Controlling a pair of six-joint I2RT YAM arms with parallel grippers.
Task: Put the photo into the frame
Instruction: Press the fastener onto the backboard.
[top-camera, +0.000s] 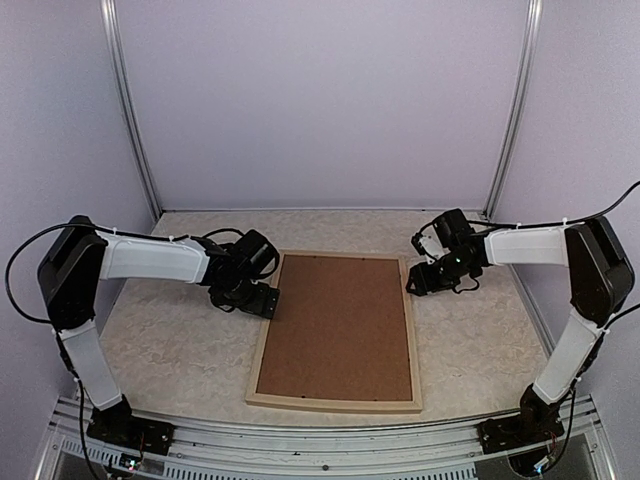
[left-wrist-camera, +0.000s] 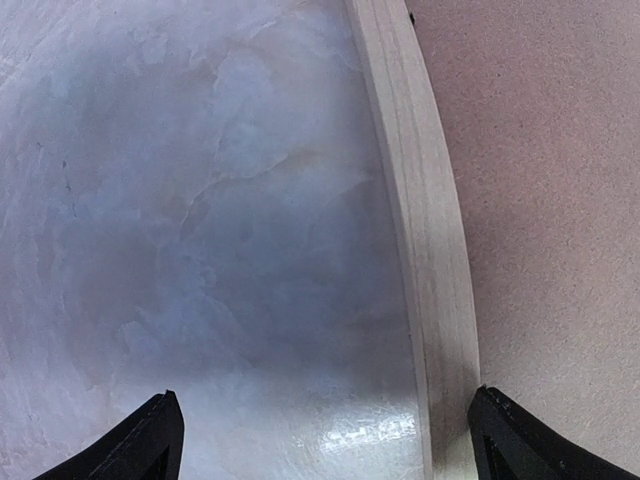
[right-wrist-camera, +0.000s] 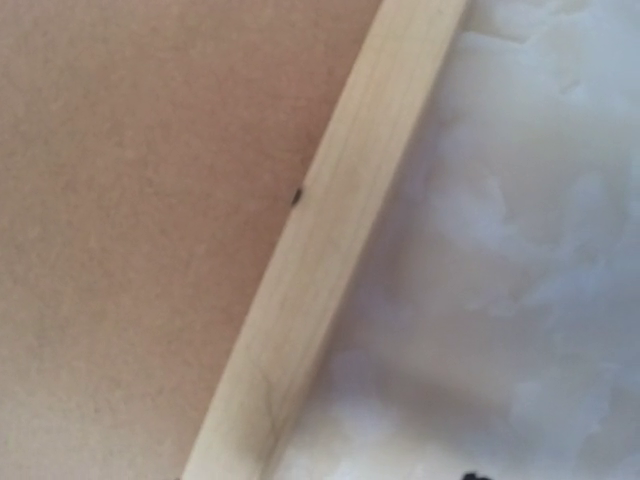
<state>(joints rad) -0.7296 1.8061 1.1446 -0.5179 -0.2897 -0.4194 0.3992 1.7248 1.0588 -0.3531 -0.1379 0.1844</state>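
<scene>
Large rectangular pale-wood frame (top-camera: 335, 404): flat on marbled tabletop (top-camera: 170, 340) between both pincers, brown hardboard sheet (top-camera: 340, 325) set inside. Left pincer (left-wrist-camera: 325, 445): spread wide, frame rail between its fingertips. Right pincer (top-camera: 428, 278): above the opposite rail, grip state cannot be told.

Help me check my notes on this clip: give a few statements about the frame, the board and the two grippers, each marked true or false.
1. The frame lies flat on the table. True.
2. A brown board fills the frame. True.
3. A photo lies on top of the board. False: no photo shows in any view.
4. The left gripper is shut on the frame. False: it is wide open, with one finger on each side of the frame's left rail.
5. The right gripper hangs over the middle of the board. False: it is by the frame's far right corner.
</scene>
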